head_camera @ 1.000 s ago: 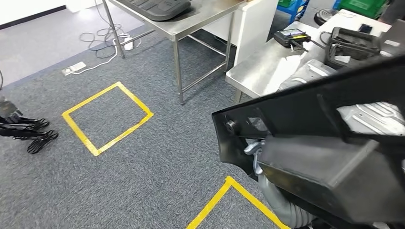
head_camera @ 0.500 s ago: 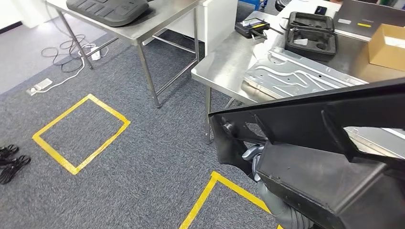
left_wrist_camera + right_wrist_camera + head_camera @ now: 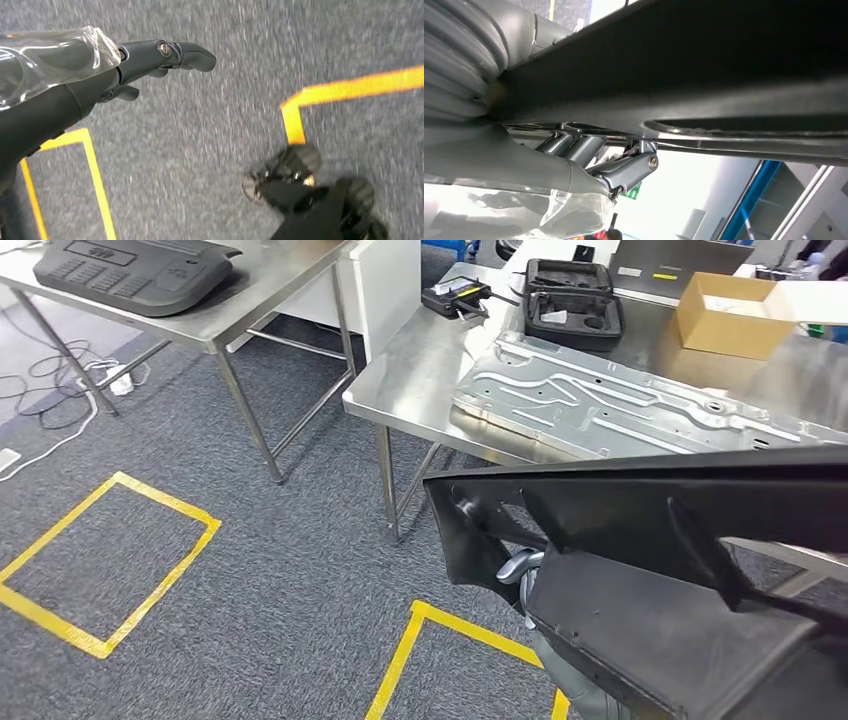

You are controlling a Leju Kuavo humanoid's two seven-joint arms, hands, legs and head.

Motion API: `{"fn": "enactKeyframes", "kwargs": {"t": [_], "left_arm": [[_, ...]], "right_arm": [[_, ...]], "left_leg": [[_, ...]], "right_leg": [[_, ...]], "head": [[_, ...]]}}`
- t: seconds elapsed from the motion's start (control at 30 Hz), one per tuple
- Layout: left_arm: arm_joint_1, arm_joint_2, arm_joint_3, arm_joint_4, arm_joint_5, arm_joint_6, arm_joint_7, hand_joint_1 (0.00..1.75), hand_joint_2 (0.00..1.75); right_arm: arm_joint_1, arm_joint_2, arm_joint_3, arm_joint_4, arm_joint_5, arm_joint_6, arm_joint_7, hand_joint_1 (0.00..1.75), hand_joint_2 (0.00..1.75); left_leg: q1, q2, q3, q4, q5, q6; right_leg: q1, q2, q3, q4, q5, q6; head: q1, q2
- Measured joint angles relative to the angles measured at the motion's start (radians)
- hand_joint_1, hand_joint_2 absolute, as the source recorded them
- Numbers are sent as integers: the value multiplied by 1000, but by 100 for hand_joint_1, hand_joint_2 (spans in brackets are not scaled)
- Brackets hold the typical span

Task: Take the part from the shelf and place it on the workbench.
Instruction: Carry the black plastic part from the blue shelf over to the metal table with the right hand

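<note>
A large black plastic part (image 3: 660, 570) spans the lower right of the head view, carried by my right hand (image 3: 520, 568), whose silver fingers reach up under its near end. In the right wrist view those fingers (image 3: 624, 170) press against the underside of the part (image 3: 724, 65). The steel workbench (image 3: 410, 370) stands just ahead and to the right, with a long silver pressed-metal panel (image 3: 620, 405) lying on it. The part hangs in front of the bench edge, above the carpet. My left hand (image 3: 150, 60) hangs over the grey carpet and holds nothing, its thumb stretched out.
On the bench's far side sit a black case (image 3: 570, 290), a cardboard box (image 3: 725, 310) and a small handheld device (image 3: 455, 298). Another steel table (image 3: 250, 300) at the upper left carries a black moulded cover (image 3: 135, 270). Yellow tape squares (image 3: 110, 560) mark the carpet.
The whole picture has shifted: the camera has turned and come closer to the workbench, which now stands larger and more central. The black part stays in my right hand.
</note>
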Motion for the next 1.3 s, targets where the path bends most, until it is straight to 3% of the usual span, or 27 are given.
{"fn": "enactKeyframes", "kwargs": {"t": [0.07,0.1,0.13,0.17,0.2,0.27,0.33,0.37,0.43,0.5,0.53,0.6,0.63,0.67,0.7,0.73,0.8,0.83,0.87,0.93,1.0,1.1,1.13,1.27,1.3], "left_arm": [[-1,2,-1,0,4,2,-6,0,175],[-2,2,-1,0,4,3,-8,0,175],[-2,3,-2,0,4,3,-9,0,175],[-4,3,-3,0,4,3,-9,0,175],[-7,3,-5,0,4,3,-9,0,175],[-14,4,-6,0,2,4,-9,0,175],[-19,9,-7,0,0,7,-9,0,175],[-20,11,-7,0,0,9,-8,0,175],[-21,13,-8,0,-1,10,-6,0,175],[-22,15,-8,0,-5,9,-5,0,175],[-21,15,-9,0,-7,8,-3,0,175],[-17,16,-11,0,-10,6,6,0,175],[-14,16,-12,0,-10,4,11,0,175],[-11,16,-14,0,-10,3,15,0,175],[-9,17,-15,0,-10,1,17,0,175],[-8,17,-15,0,-10,1,18,0,175],[-8,19,-15,0,-9,1,19,0,175],[-8,20,-16,0,-9,1,19,0,175],[-9,21,-16,0,-8,1,18,0,175],[-12,21,-16,0,-8,1,18,0,175],[-16,21,-16,0,-8,1,17,0,175],[-17,22,-16,0,-8,1,16,0,175],[-16,22,-16,0,-8,1,16,0,175],[-14,22,-16,0,-8,0,16,0,175],[-14,22,-16,0,-8,0,16,0,175]], "right_arm": [[-10,1,0,-1,3,5,7,175,175],[-13,2,0,-1,4,9,10,175,175],[-16,3,0,-1,5,12,14,175,175],[-19,3,0,-1,6,14,17,175,175],[-22,3,0,-1,8,17,19,175,175],[-31,4,0,-1,11,21,22,175,175],[-39,4,0,-1,13,26,26,175,175],[-42,4,0,-1,13,27,29,175,175],[-43,4,0,-2,14,28,33,175,175],[-46,4,0,-4,14,28,35,175,175],[-49,5,0,-5,14,28,36,175,175],[-53,6,0,-5,15,27,37,175,175],[-53,6,0,-5,16,27,38,175,175],[-53,7,0,-5,17,27,39,175,175],[-53,7,0,-5,18,27,40,175,175],[-53,7,0,-5,20,27,41,175,175],[-54,8,0,-5,23,27,43,175,175],[-54,9,0,-5,24,27,44,175,175],[-54,9,0,-5,24,27,45,175,175],[-54,10,0,-5,25,27,46,175,175],[-54,10,0,-6,25,27,46,175,175],[-58,11,0,-6,25,26,45,175,175],[-58,11,0,-6,25,26,45,175,175],[-57,11,0,-6,25,26,46,175,175],[-57,12,0,-6,25,26,46,175,175]], "left_leg": [[0,24,1,-3,2,6],[0,37,0,-2,2,7],[0,49,0,-2,1,7],[1,61,0,-2,0,6],[3,72,1,-2,-2,4],[4,91,8,-1,-8,-5],[-1,107,16,0,-16,-17],[-5,115,20,0,-19,-23],[-4,130,26,-3,-24,-34],[4,107,16,27,-47,-45],[6,82,-5,75,-75,-49],[7,44,-77,223,-142,-51],[7,36,-112,289,-162,-51],[6,33,-132,320,-162,-49],[6,31,-133,309,-143,-46],[4,24,-115,256,-106,-40],[1,-13,-54,106,-30,-24],[-1,-28,-31,50,-6,-20],[-3,-37,-20,22,3,-18],[-4,-20,-17,12,6,-18],[0,2,-15,6,11,-9],[4,30,-14,1,15,3],[4,34,-14,1,15,3],[4,47,-15,1,15,3],[7,61,-14,1,13,0]], "right_leg": [[0,-56,-55,120,-66,9],[-2,-70,-89,191,-96,14],[-5,-76,-114,244,-112,18],[-8,-80,-122,261,-109,22],[-12,-85,-108,236,-88,26],[-17,-121,-32,93,-25,31],[-15,-158,27,-16,9,24],[-14,-165,35,-33,10,16],[-11,-140,31,-32,11,-2],[-12,-119,29,-34,14,-15],[-13,-109,29,-35,16,-20],[-12,-86,27,-35,17,-27],[-10,-72,26,-35,17,-29],[-8,-58,26,-35,17,-29],[-7,-44,27,-35,18,-30],[-6,-30,29,-35,18,-30],[-3,-4,31,-34,18,-28],[-2,8,30,-33,19,-26],[-1,19,27,-32,20,-24],[-2,41,21,-33,24,-15],[-3,18,9,-12,10,-6],[-3,-61,-51,120,-72,5],[-4,-69,-66,154,-90,7],[-7,-75,-99,226,-116,12],[-12,-81,-93,219,-103,18]], "head": [[3,0],[3,0],[3,0],[3,0],[3,0],[3,0],[2,0],[1,0],[0,0],[0,0],[-1,0],[-2,0],[-2,0],[-2,0],[-2,0],[-2,0],[-2,0],[-2,0],[-1,0],[-1,0],[1,0],[5,0],[5,0],[5,0],[5,0]]}}
